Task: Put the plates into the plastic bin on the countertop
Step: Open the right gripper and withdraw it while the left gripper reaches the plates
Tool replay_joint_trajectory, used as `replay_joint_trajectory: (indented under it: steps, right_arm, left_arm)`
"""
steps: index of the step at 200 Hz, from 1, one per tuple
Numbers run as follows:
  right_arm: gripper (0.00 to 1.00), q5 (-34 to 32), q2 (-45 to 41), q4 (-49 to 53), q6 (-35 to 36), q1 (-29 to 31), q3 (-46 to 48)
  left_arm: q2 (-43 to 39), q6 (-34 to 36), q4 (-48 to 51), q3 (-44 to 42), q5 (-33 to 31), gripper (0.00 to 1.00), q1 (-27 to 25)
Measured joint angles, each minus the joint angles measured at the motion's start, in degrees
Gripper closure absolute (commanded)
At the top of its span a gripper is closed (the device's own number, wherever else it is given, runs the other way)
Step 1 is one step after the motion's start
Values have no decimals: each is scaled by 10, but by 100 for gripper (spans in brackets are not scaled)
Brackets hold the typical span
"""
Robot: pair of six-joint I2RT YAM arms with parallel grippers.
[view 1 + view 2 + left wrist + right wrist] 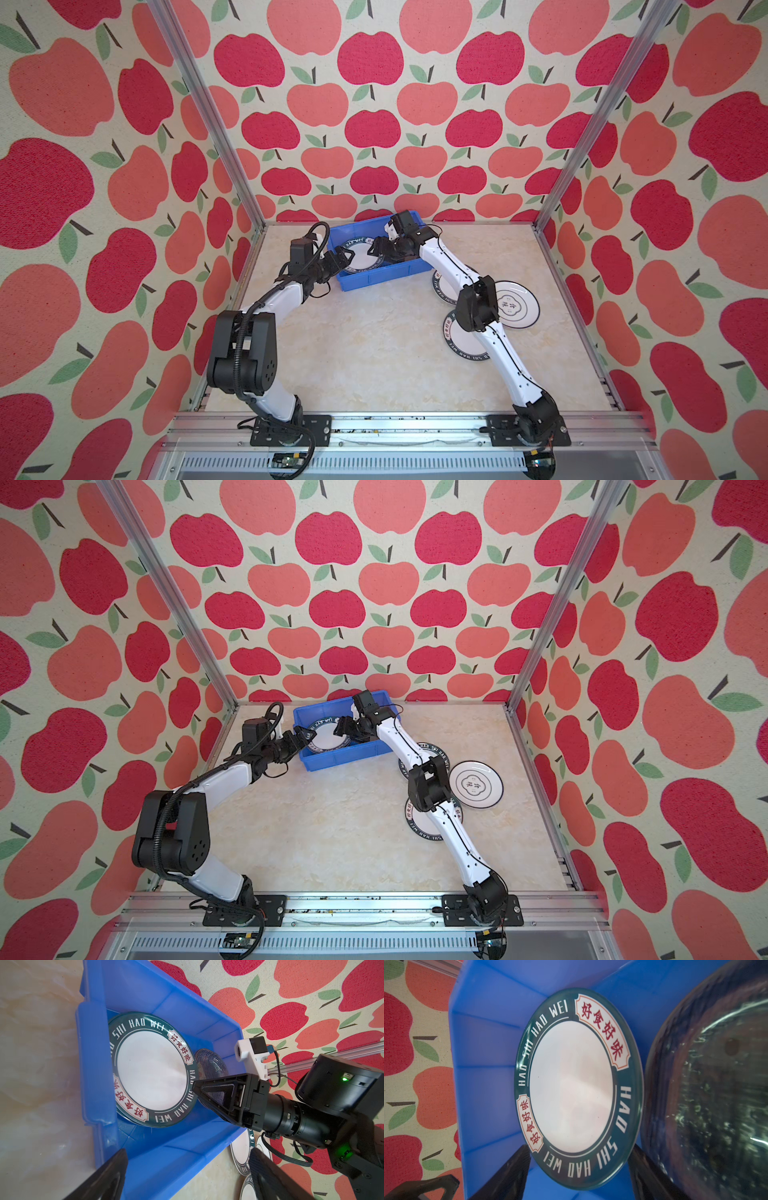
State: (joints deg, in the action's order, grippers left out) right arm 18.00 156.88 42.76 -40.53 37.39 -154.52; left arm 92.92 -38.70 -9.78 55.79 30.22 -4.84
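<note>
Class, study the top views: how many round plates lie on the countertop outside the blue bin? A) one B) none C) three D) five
C: in a top view the emblem plate, the green-rimmed plate by the bin and the nearer green-rimmed plate lie on the countertop, outside the blue bin.

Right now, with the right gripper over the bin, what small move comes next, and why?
Probably lift the right gripper straight up out of the blue bin. Its jaws stand open and the green-rimmed plate lies inside, unheld; more plates wait on the countertop.
</note>
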Motion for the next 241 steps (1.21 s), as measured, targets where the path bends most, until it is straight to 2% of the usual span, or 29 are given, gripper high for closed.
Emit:
replay_joint_trajectory:
  steps: [48,72,106,138,198,222,241]
  right_arm:
    - [20,-10,-18,-7,13,2,28]
    - [20,-10,-40,-2,22,1,35]
    - [24,-10,-115,4,51,0,88]
    - [26,-16,-258,-5,82,-5,225]
    - [30,-47,-637,-104,104,-76,658]
    - [30,-54,-746,-117,109,-85,788]
    - [30,-40,-818,-127,107,-106,887]
  left_arm:
    - [0,-4,-4,-5,3,0,-5]
    - [-10,-2,3,-5,-3,1,-15]
    - [-54,18,33,-4,-26,1,-53]
    - [-96,41,71,-3,-64,0,-132]
    - [-171,37,105,-47,-165,4,-349]
    - [-163,20,96,-76,-202,8,-417]
    - [-125,7,70,-94,-222,16,-452]
